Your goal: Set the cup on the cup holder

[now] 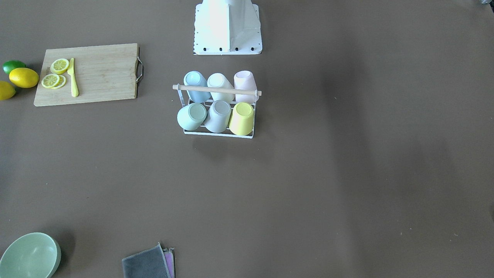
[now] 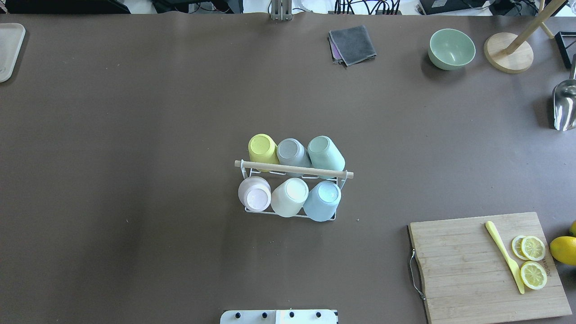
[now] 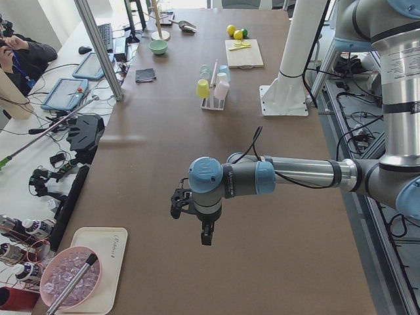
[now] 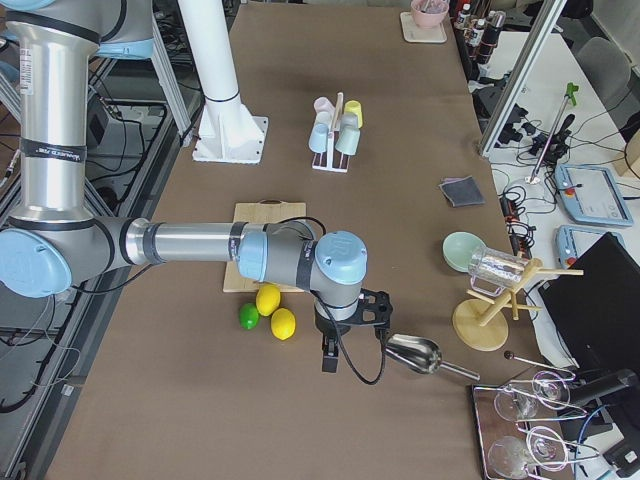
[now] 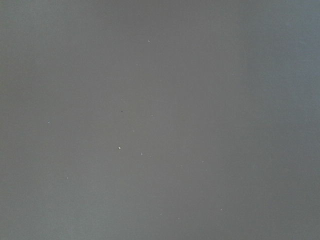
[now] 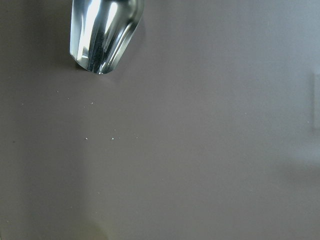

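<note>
The white wire cup holder with a wooden rod handle stands at the table's middle, and also shows in the front view. Several cups sit upside down on its prongs: yellow, grey, green, pink, cream and blue. My left gripper shows only in the exterior left view, far from the holder; I cannot tell whether it is open or shut. My right gripper shows only in the exterior right view, beside a metal scoop; I cannot tell its state either.
A wooden cutting board holds lemon slices and a yellow knife. Whole lemons and a lime lie beside it. A green bowl, folded cloths, a metal scoop and a wooden stand sit at the far edge.
</note>
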You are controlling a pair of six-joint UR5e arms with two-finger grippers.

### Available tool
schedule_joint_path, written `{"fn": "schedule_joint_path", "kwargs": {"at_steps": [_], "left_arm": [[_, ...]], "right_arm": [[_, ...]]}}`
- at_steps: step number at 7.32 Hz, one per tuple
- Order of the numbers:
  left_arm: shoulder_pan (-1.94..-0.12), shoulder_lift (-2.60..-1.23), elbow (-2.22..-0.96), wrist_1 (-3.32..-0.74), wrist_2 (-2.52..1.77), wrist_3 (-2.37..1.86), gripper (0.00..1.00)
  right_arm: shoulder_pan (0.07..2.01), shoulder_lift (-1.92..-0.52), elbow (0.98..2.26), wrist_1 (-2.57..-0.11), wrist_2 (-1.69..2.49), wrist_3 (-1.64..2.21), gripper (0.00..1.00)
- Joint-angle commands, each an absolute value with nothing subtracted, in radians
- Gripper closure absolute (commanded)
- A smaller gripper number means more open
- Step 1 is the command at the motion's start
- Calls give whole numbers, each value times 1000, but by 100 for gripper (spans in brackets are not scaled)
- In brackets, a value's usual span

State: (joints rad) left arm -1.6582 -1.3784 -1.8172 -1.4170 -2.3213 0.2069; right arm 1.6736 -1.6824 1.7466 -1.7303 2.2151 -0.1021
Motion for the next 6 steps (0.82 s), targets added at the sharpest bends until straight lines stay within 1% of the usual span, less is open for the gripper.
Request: {"fn": "schedule_joint_path", "kwargs": {"at_steps": [1, 6], "left_arm": [[-1658, -1374, -1813, -1416, -2322, 207, 2], [-1658, -1373, -1807, -1417, -2322, 207, 2]], "right_arm": [[1674, -1681, 1747, -1730, 2210, -103, 0], [1674, -1681, 1747, -1730, 2210, -103, 0]]}}
